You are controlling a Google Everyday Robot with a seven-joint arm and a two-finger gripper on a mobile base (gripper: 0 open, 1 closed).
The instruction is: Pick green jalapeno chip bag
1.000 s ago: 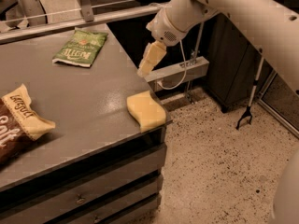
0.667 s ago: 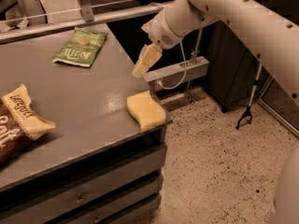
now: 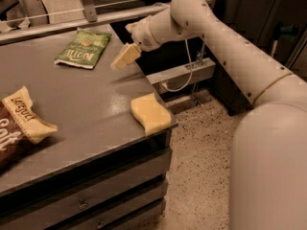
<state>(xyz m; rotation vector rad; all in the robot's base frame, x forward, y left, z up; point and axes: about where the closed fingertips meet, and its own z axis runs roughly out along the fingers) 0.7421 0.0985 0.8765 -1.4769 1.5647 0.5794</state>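
The end effector (image 3: pixel 125 55) hangs over the bench (image 3: pixel 91 99) near its far right edge, tipped down toward 8 o'clock; whether it is apart or together I cannot tell. It touches nothing. The white arm (image 3: pixel 230 47) runs from it toward 3 o'clock and down into a broad body at the lower right.

The green jalapeno chip bag (image 3: pixel 82 48) lies flat on the bench at 9 o'clock from the end effector, near it but apart, white lettering up and a pale band at its near end.

At 5 o'clock from the end effector, a yellow sponge (image 3: pixel 150 113) sits at the bench's right front corner, its edge just over the lip. Well apart at 8 o'clock, a brown-and-cream bag (image 3: pixel 19 123) marked "Salt" lies at the left edge, partly cut off.

The bench top is flat, grey and matte. A pale rail (image 3: pixel 72 23) runs along its far side. Under the top are 3 drawers (image 3: pixel 96 195) – all shut, their contents hidden.

Right of the bench the floor (image 3: pixel 201 166) is speckled. A grey shelf (image 3: pixel 184 73) juts out at 3 o'clock from the end effector, with a white cable (image 3: pixel 184 66) looping down to it.
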